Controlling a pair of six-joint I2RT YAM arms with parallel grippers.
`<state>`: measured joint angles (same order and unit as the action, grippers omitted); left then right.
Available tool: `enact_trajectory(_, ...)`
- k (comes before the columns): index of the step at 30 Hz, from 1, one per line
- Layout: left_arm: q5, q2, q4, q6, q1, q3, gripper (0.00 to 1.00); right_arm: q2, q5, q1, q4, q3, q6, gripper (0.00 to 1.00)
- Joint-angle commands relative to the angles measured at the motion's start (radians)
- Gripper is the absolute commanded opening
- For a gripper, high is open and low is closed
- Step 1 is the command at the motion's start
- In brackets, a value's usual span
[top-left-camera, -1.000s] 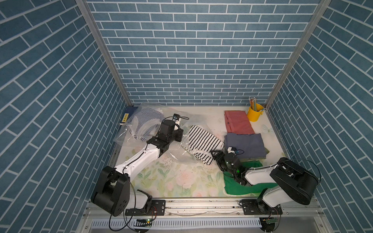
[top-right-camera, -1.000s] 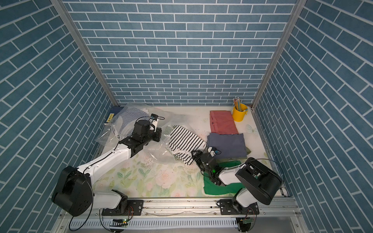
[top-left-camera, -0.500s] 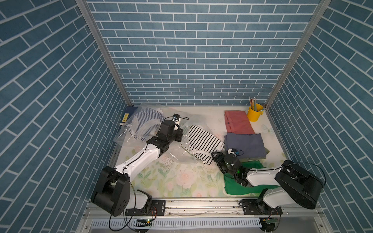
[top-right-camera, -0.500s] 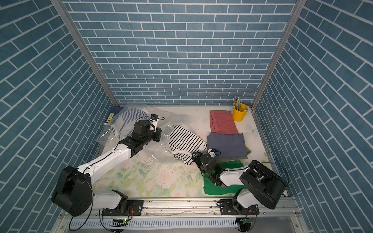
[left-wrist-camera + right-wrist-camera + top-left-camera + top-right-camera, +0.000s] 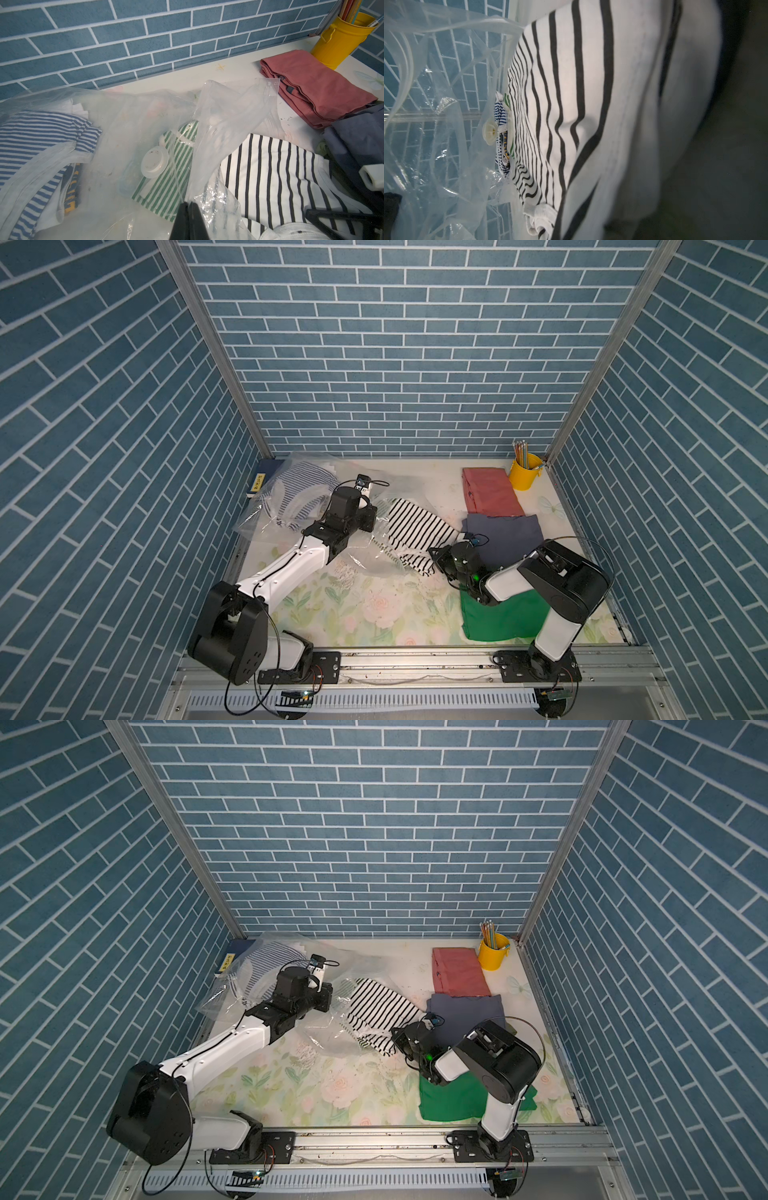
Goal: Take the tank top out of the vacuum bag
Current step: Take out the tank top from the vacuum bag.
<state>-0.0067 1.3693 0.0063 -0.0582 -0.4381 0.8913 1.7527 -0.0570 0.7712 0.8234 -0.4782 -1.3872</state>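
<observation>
Right jaws pinch tank top [image 5: 415,522] hem beside vacuum bag [image 5: 372,562]

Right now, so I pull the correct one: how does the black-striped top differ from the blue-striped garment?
The black-striped top has wide-spaced dark stripes; the blue-striped garment has finer blue ones. The black-striped top lies mostly clear of the vacuum bag, at its mouth; the blue-striped garment sits inside, under plastic. The right gripper is shut on the black-striped top's edge; no gripper holds the blue-striped garment. Both are white, striped and crumpled.
</observation>
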Motion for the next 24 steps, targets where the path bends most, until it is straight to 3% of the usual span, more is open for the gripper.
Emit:
enact_trajectory(1, -0.017, 0.001, 0.001, 0.013, -0.001, -0.003, 0.00, -0.103, -0.006, -0.005, -0.181, -0.066, 0.166, 0.00)
enact_trajectory(12, -0.012, -0.008, 0.004, 0.002, 0.036, 0.003, 0.00, -0.357, -0.031, -0.040, -0.733, -0.416, 0.604, 0.00)
enact_trajectory(24, -0.033, -0.005, -0.001, 0.009, 0.081, 0.006, 0.00, -0.453, 0.023, -0.126, -1.224, -0.835, 0.866, 0.00)
